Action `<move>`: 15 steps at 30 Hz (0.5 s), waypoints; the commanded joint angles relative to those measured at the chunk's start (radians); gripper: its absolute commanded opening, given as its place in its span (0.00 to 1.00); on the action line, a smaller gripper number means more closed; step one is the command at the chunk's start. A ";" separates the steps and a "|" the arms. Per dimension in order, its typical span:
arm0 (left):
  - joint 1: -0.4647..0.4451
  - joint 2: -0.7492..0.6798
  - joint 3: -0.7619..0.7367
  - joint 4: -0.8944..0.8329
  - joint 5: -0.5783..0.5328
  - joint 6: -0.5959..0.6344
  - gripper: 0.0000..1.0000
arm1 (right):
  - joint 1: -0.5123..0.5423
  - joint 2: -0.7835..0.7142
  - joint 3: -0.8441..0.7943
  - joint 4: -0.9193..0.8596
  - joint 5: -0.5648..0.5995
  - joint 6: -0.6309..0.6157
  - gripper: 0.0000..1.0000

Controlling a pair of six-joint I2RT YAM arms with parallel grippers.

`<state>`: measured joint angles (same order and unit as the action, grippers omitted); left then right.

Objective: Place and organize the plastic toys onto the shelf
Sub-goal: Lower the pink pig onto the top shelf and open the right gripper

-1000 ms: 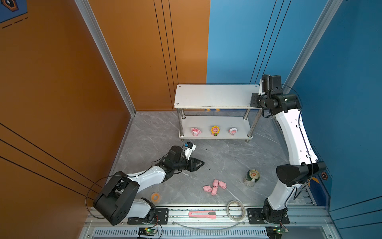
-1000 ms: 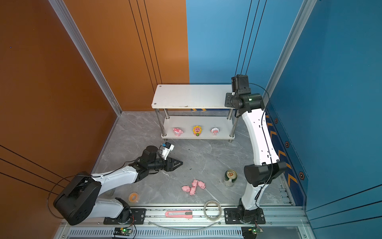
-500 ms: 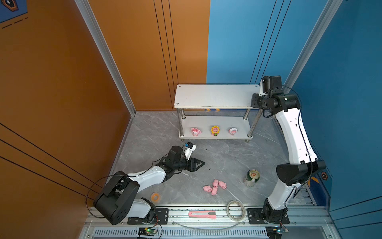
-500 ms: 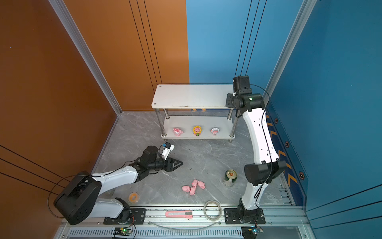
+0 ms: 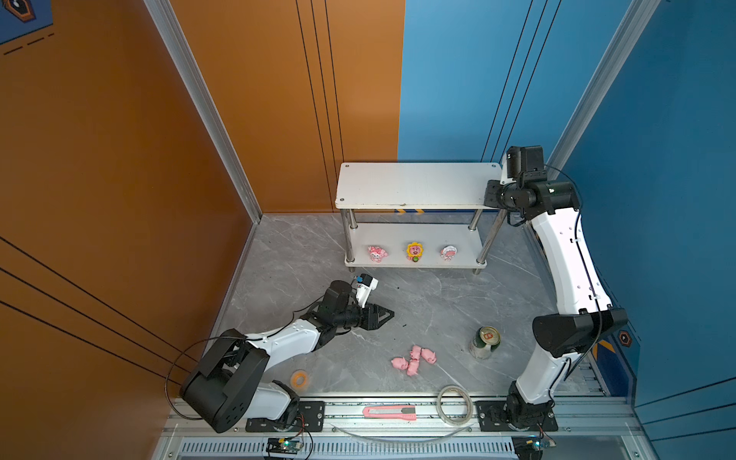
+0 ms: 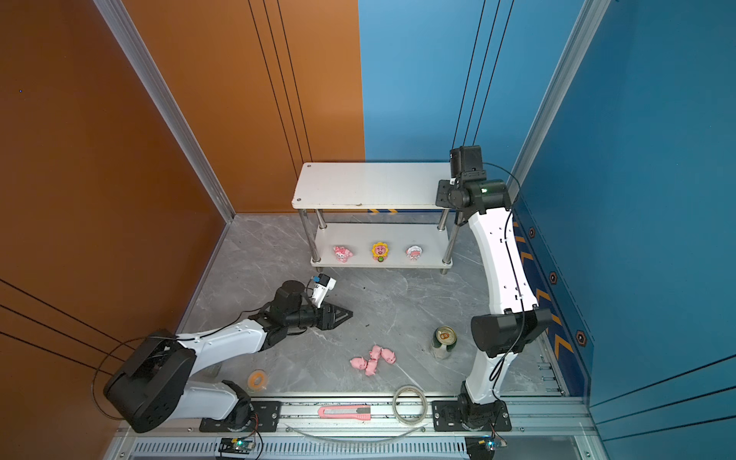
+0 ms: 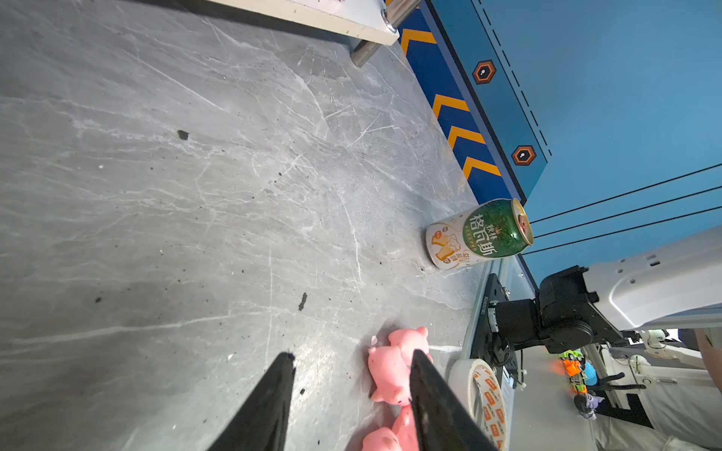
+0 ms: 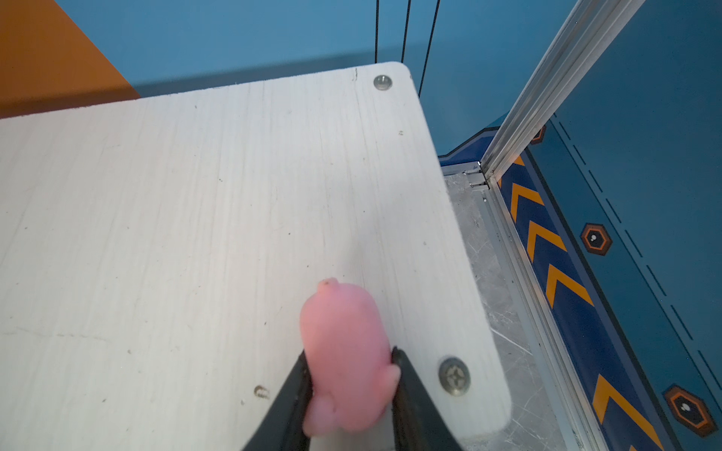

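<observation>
The white two-tier shelf (image 5: 414, 185) (image 6: 370, 185) stands at the back. Three cartoon figurines stand in a row on its lower tier: pink-white (image 5: 376, 253), sunflower-faced (image 5: 414, 251) and white-pink (image 5: 449, 252). In the right wrist view my right gripper (image 8: 349, 352) is opening to let go of a pink pig (image 8: 344, 324) between its jaws, low over the top board (image 8: 195, 234) near a corner screw. Several pink pigs (image 5: 414, 359) (image 7: 386, 375) lie clustered on the grey floor. My left gripper (image 5: 388, 315) (image 7: 351, 354) is open and empty, low over the floor, short of that cluster.
A green can (image 5: 484, 341) (image 7: 480, 234) stands on the floor to the right of the pigs. On the front rail lie a pink utility knife (image 5: 389, 412) and a clear tape ring (image 5: 456, 404). A small orange tape roll (image 5: 300, 378) lies by the left arm's base.
</observation>
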<state>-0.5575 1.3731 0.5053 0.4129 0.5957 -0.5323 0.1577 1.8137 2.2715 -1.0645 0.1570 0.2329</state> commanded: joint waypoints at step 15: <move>-0.006 0.003 0.022 0.023 0.012 -0.009 0.50 | -0.011 0.011 -0.008 -0.003 -0.038 0.020 0.55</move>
<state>-0.5575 1.3731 0.5053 0.4206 0.5957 -0.5327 0.1558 1.8256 2.2715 -1.0580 0.1436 0.2375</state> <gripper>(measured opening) 0.501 0.536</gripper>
